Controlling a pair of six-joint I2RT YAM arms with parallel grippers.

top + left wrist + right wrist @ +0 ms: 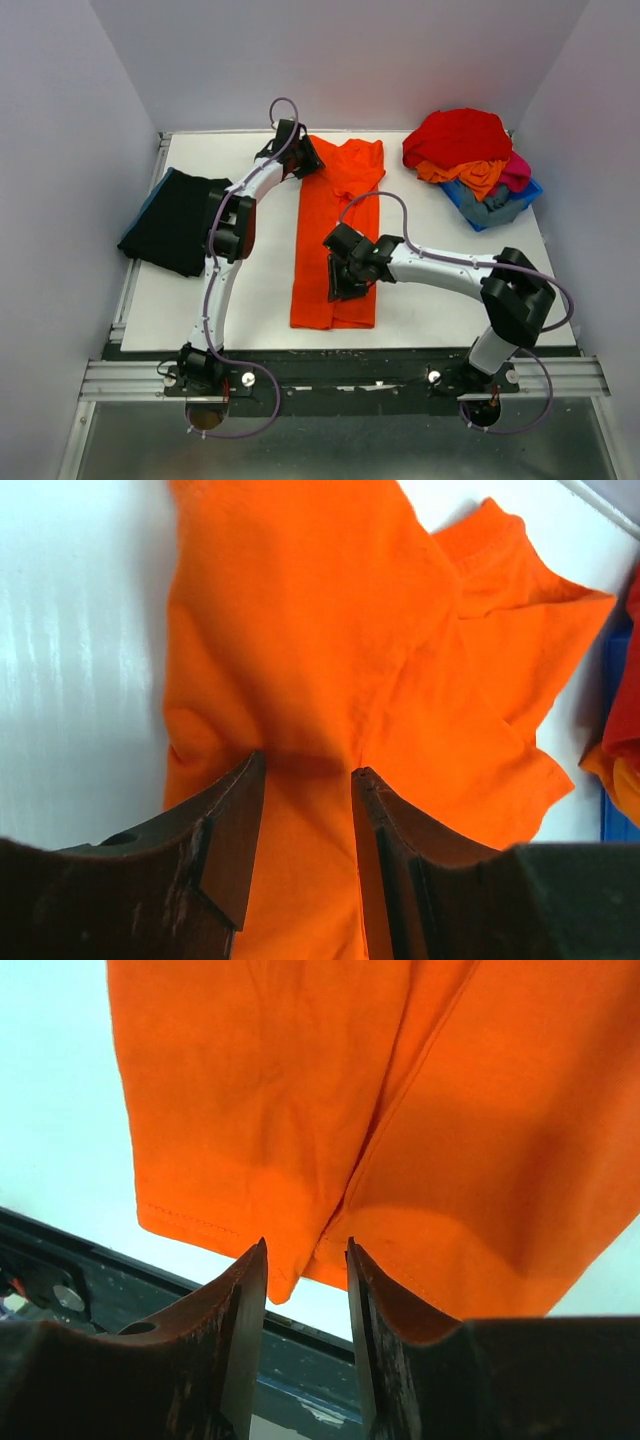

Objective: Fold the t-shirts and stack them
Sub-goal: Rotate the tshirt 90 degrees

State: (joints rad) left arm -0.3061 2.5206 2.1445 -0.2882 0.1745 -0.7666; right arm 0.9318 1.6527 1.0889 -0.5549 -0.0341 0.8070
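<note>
Folding is the step in hand, as I read it: the orange shirt [318, 300] lies in the middle of the bench [430, 300] as a long narrow strip with its sides turned in, running from the top of the overhead frame toward the bottom. My left arm [225, 235] reaches to the strip's upper end and my right arm [450, 270] sits over its lower part. On the wrist view my left jaws stand part-way apart with a ridge of cloth gathered between them and creases fanning out from the gap; it looks like a pinch, but I cannot tell whether they truly bite. My right jaws are likewise apart, straddling the line where the two turned-in sides meet, close to the stitched hem [190, 1222]; gripped or not, I cannot tell. Next, I judge, one end must be carried over the other to halve the length, which calls for a hold through every layer and both ends kept square. The cloth is soft, matte and limp, with a ribbed collar [490, 530] and a loose sleeve [530, 610]. A black shirt [170, 225] lies as a flat block at the left, and a heap of shirts [460, 140] fills the blue bin [520, 205] at upper right.
</note>
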